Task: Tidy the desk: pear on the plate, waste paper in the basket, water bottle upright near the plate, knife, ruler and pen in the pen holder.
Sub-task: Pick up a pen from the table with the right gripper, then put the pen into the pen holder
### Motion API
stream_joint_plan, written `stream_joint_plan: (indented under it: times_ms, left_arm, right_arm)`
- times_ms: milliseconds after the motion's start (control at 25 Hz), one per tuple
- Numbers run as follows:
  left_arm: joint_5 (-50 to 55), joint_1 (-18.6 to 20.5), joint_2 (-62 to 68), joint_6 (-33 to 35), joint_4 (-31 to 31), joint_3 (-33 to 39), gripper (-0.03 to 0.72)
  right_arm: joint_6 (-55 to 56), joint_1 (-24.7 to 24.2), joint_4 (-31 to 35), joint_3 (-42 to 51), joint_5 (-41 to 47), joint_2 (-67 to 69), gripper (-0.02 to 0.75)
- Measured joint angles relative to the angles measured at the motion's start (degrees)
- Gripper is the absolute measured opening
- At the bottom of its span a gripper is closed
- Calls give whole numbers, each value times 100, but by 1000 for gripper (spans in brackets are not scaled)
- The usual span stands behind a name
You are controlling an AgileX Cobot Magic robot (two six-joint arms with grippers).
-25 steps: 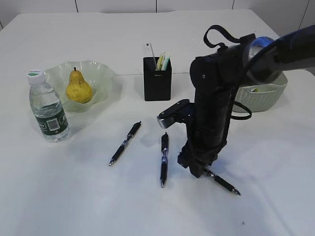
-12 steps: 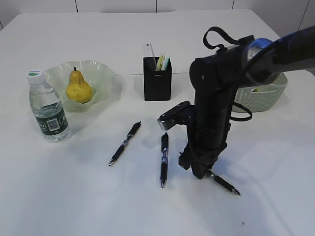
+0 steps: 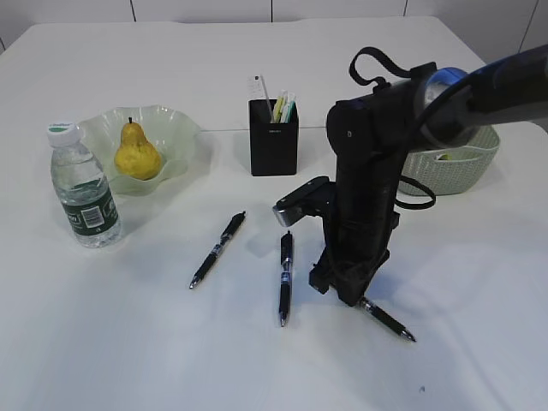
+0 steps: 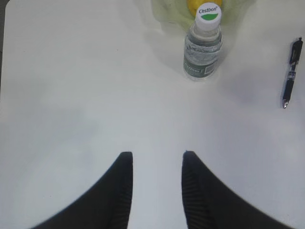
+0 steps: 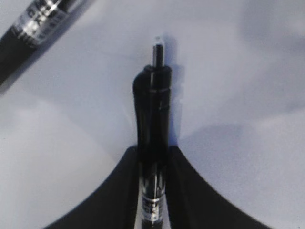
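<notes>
A black pen [image 5: 152, 143] with a clip and clear barrel is between the fingers of the right gripper [image 5: 152, 191]. "Cestbon" is read on the bottle [image 4: 203, 43] cap. The left gripper [image 4: 155, 186] is held open, empty.

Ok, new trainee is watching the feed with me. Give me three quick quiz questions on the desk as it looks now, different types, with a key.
1. True or false: the pear lies on the plate.
2. Which pen sits between the fingers of the right pincer? A: the left pen. B: the middle pen. C: the right pen.
3. Fill in: the water bottle stands ____ beside the plate.

Key: 1 true. 2 C; the right wrist view shows the fingers closing on its barrel. 3 upright.
</notes>
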Motion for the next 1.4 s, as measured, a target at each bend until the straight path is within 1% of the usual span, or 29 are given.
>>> stream_joint_plan:
  times_ms: [240,360,480,960,1040,1120,1400]
  left_arm:
    - [0,0,0,0,0,0,242]
    - [0,0,0,0,0,0,241]
    - [0,0,0,0,0,0,240]
    - [0,0,0,0,0,0,240]
    - [0,0,0,0,0,0,240]
    - [0,0,0,0,0,0,240]
    - [0,0,0,0,0,0,240]
  right_arm:
    - [10,0,0,-297,345,121,163]
    - [68,0,10,-576,650,230,141]
    - [105,0,20,-993,797,252,134]
    - [476,0,20,-2937,926,252,134]
    - [608,0,56,-3174,714,252,134]
    - [709,0,126,-3291,246,252,134]
    - [868,0,162,-3207,-2014,252,134]
